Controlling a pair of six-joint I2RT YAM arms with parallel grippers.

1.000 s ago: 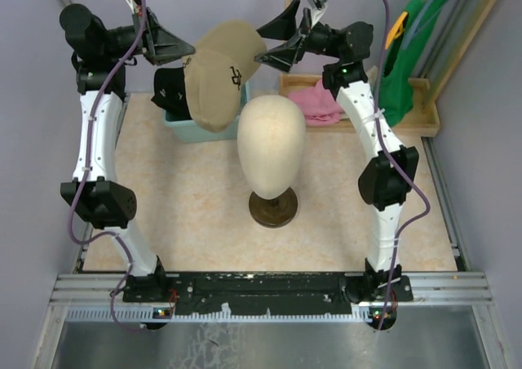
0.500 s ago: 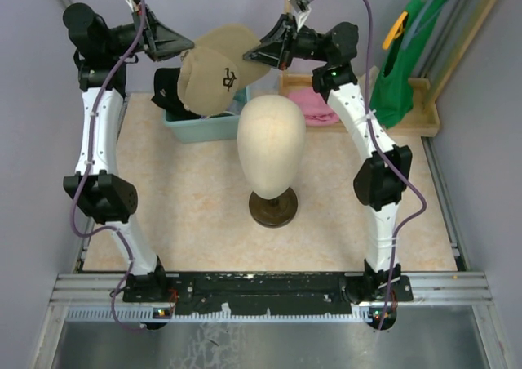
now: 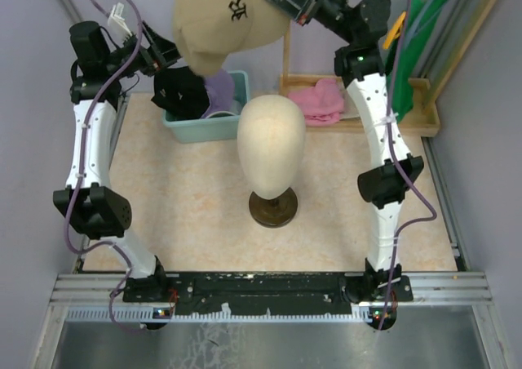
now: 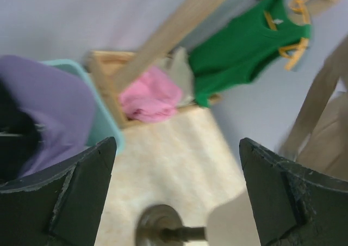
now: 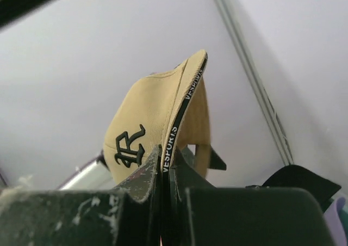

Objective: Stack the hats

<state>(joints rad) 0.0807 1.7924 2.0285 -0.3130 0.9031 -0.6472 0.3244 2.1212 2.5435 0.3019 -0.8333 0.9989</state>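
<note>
Released since a second ago: left gripper (image 3: 167, 56), fingers spread wide, far left, apart from the tan cap (image 3: 224, 14). Black cap (image 3: 178, 91) and purple cap (image 3: 220, 87) lie in teal bin (image 3: 192, 128). Tan cap now higher, far centre, above the bin; right gripper (image 5: 165, 170) clenched on its edge.

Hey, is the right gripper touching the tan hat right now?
Touching. The right wrist view shows the right gripper shut on the edge of the tan hat, with the edge pinched between the closed jaws.
</note>
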